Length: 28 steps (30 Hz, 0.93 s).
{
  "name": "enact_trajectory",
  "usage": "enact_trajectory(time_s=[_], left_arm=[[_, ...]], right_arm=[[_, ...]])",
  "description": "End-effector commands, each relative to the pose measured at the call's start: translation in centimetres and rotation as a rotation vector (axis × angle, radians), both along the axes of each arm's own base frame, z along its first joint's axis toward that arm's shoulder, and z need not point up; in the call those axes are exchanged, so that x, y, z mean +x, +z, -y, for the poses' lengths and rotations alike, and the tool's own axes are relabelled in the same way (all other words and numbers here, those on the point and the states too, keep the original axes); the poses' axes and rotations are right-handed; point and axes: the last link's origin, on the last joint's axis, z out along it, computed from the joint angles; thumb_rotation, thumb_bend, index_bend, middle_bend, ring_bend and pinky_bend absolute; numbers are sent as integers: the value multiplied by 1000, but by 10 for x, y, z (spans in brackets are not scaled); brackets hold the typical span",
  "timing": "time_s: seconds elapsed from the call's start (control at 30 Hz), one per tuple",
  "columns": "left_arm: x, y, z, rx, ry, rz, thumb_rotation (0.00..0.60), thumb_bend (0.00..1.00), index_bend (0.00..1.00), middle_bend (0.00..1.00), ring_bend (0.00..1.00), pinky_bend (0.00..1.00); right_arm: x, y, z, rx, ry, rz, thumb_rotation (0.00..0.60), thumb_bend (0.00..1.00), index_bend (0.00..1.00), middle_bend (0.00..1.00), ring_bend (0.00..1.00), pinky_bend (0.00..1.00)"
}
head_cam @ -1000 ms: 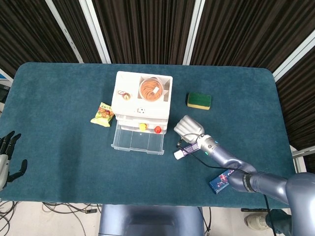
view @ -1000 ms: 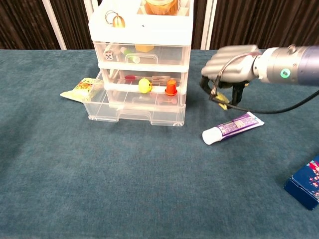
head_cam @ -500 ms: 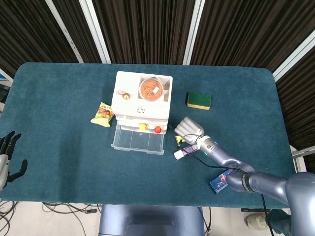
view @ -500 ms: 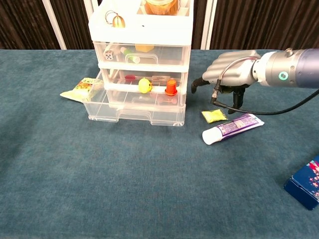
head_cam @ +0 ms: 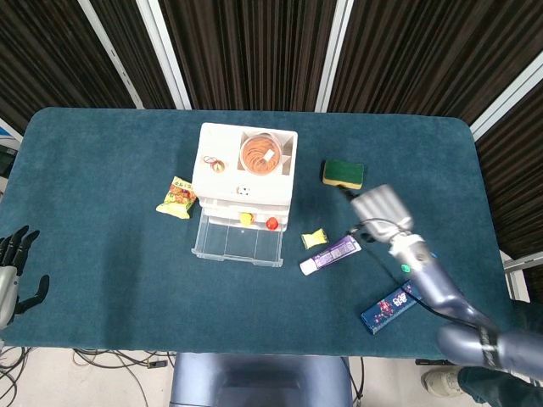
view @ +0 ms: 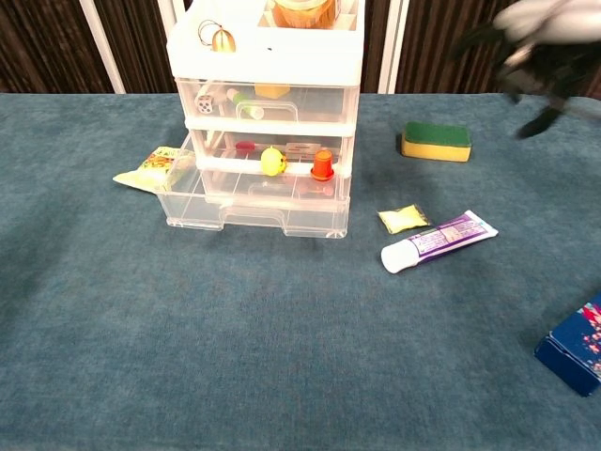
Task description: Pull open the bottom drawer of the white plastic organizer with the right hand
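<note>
The white plastic organizer (head_cam: 244, 170) (view: 268, 94) stands left of the table's middle. Its clear bottom drawer (head_cam: 237, 242) (view: 254, 211) is slid out toward me, with nothing showing in its compartments. My right hand (head_cam: 379, 206) (view: 545, 28) hovers raised to the right of the organizer, near the sponge, well apart from the drawer. It is motion-blurred in the chest view, its fingers are spread, and it holds nothing. My left hand (head_cam: 10, 271) is held raised at the table's near left edge with its fingers apart.
A small yellow packet (head_cam: 315, 239) (view: 402, 219) and a toothpaste tube (head_cam: 331, 255) (view: 439, 240) lie right of the drawer. A green-yellow sponge (head_cam: 343, 174) (view: 436, 141) sits behind them. A blue box (head_cam: 392, 306) (view: 573, 349) lies near right, a snack packet (head_cam: 177, 197) (view: 155, 167) left of the organizer.
My right hand has let the yellow packet drop beside the drawer, then swung up and to the right, away from the organizer. The drawer has stayed pulled out.
</note>
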Motion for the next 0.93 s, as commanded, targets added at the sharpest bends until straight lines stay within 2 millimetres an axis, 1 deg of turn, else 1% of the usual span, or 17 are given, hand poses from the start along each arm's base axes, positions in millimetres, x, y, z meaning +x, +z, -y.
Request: enact_trajectory(time_s=[0.03, 0.07, 0.1, 0.17, 0.27, 0.3, 0.37, 0.47, 0.73, 0.93], left_arm=[[0, 0, 0, 1, -2, -5, 600, 439, 64, 6, 0, 0], [1, -1, 0, 1, -3, -5, 600, 438, 64, 6, 0, 0], [1, -1, 1, 1, -4, -7, 600, 438, 64, 6, 0, 0], [1, -1, 1, 1, -9, -13, 600, 439, 64, 6, 0, 0], [2, -1, 1, 6, -15, -18, 600, 439, 64, 6, 0, 0], [2, -1, 1, 7, -16, -19, 600, 438, 64, 6, 0, 0], [3, -1, 1, 15, -22, -23, 600, 439, 64, 6, 0, 0], [3, 0, 1, 21, -28, -26, 600, 439, 64, 6, 0, 0], [7, 1, 3, 29, -64, -46, 600, 439, 63, 6, 0, 0], [8, 2, 3, 37, -74, -52, 600, 439, 62, 4, 0, 0]], right_arm=[[-51, 34, -42, -162, -114, 78, 600, 170, 107, 251, 407, 303], [-58, 35, -49, -181, -109, 90, 600, 167, 106, 213, 365, 290], [-65, 36, -56, -203, -112, 107, 600, 165, 105, 193, 341, 282], [-83, 37, -76, -261, -112, 168, 600, 160, 103, 161, 302, 280], [-101, 35, -98, -310, -92, 214, 600, 156, 99, 151, 292, 280], [-104, 34, -102, -316, -87, 216, 600, 155, 97, 151, 291, 280], [-116, 28, -118, -320, -82, 183, 600, 138, 89, 151, 283, 272], [-122, 21, -130, -306, -83, 148, 600, 118, 74, 145, 262, 259], [-134, 2, -156, -256, -95, 88, 600, 116, 60, 120, 237, 245], [-134, -1, -163, -280, -94, 84, 600, 118, 54, 110, 237, 245]])
